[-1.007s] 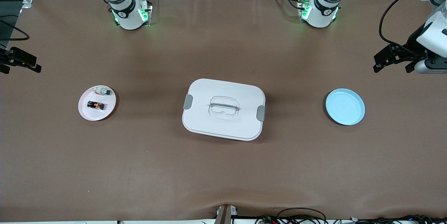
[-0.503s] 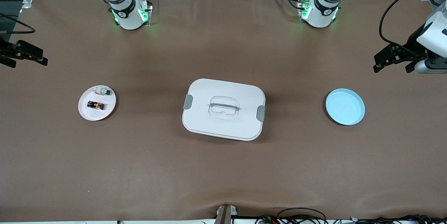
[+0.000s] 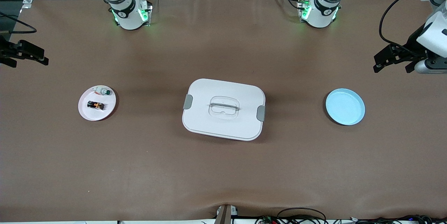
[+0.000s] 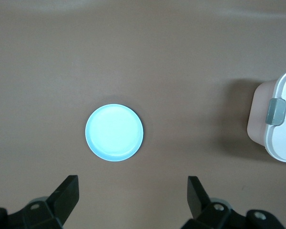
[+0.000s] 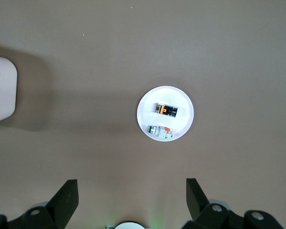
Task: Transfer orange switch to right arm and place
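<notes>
Brown tabletop, mostly bare, and the only thing that's changed in the last second is the right gripper: it slid inward from the bench's edge at the right arm's end, then pretty much stopped. It hangs over bare table there, fingers spread wide with nothing between them. Nothing else has budged, so I'd say the task is done and the switch is already on the right arm's plate.

Working across from that end: the orange switch lies flat on the white plate, just beside a small white-silver piece with a green cap that sits on the same plate, farther from the front camera. The 2 are close, so any gripper going back in would need care not to nudge the wrong one. Mid-bench sits the white lidded box, latches on both ends, well apart from both plates. Then the empty blue plate, and the left gripper over the bench edge at the left arm's end, also wide open, waiting.

Loads of open table along the front edge and between the bases, so the box is the only thing to route around.
</notes>
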{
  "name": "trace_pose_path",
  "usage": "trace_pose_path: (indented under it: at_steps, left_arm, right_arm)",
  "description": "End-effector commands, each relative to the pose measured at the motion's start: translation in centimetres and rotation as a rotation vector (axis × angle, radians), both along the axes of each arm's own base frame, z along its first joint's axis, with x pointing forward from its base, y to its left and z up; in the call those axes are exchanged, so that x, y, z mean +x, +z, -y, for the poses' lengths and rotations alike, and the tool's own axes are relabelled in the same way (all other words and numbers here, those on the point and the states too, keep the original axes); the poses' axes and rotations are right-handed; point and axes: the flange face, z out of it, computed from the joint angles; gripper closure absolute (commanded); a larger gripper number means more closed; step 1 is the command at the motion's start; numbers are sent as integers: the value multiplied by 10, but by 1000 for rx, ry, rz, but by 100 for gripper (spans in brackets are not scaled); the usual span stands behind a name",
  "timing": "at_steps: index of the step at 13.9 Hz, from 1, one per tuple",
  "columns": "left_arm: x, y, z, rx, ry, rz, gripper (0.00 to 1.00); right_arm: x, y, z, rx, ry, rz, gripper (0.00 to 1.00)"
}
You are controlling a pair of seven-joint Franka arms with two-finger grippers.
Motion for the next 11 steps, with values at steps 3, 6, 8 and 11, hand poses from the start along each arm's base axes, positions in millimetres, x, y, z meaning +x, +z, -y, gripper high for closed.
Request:
trace_pose_path:
  at_steps: [3,6,8,11]
  left_arm:
    - [2,4,1,19,-2,4,0]
    - [2,4,2,20,-4,4,0]
    - [2,5,2,19,-4,5,0]
    - [2,5,2,19,-4,5,0]
  right_arm:
    - [4,22,-4,-12,10,94,0]
    - [5,24,-14,1,4,103,0]
    - [4,24,-9,43,-60,97,0]
    - [4,25,-12,42,-134,97,0]
